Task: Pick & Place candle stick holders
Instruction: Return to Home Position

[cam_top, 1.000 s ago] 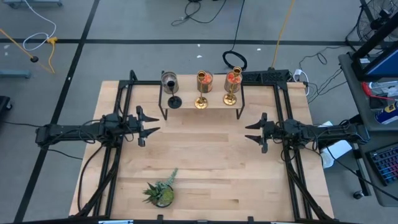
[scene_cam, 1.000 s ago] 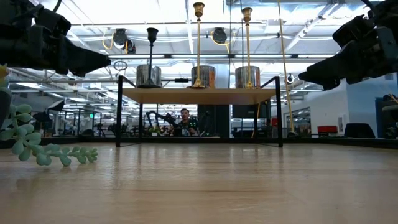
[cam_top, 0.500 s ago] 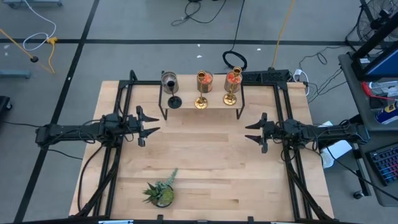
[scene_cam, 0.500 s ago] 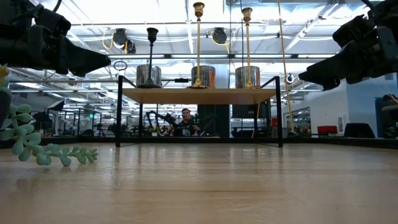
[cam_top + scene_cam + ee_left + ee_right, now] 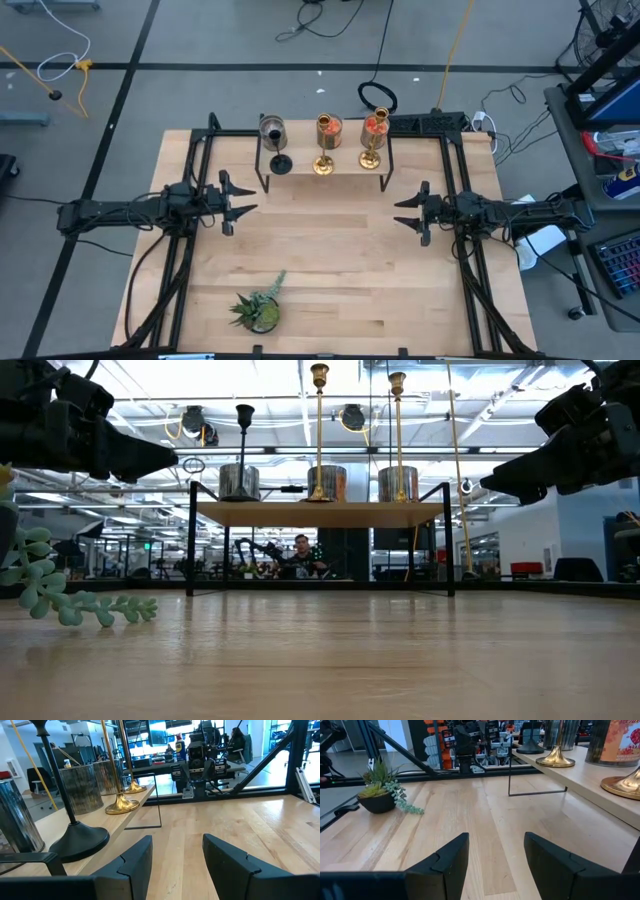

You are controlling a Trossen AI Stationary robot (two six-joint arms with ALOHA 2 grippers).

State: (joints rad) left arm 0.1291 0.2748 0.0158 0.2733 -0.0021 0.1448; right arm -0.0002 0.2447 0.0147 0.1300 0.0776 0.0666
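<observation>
Left end effector (image 5: 240, 201) hangs above the left side of the worktop (image 5: 330, 270), fingers part open, nothing between them, pointing in toward the middle. Across from it, the right end effector (image 5: 405, 212) mirrors that pose over the right side: fingers part open, empty, facing the left one. Both arms reach in level from their own edges, well apart from each other, the left one close beside the shelf.

Out to the far edge now: the low shelf (image 5: 345, 150), a wooden board on a black wire frame, carries all three candle stick holders in a row along its near side. The matt black holder (image 5: 281, 163) stands on the left, one gold holder (image 5: 323, 165) in the middle, the other gold holder (image 5: 369, 158) on the right. All upright, none touching.

Behind each sits a short jar: a grey jar (image 5: 272, 131) behind the black one, orange jars (image 5: 329, 127) behind the gold pair.

Down at the near edge, left of centre, a small green potted plant (image 5: 260, 312) sits alone.
</observation>
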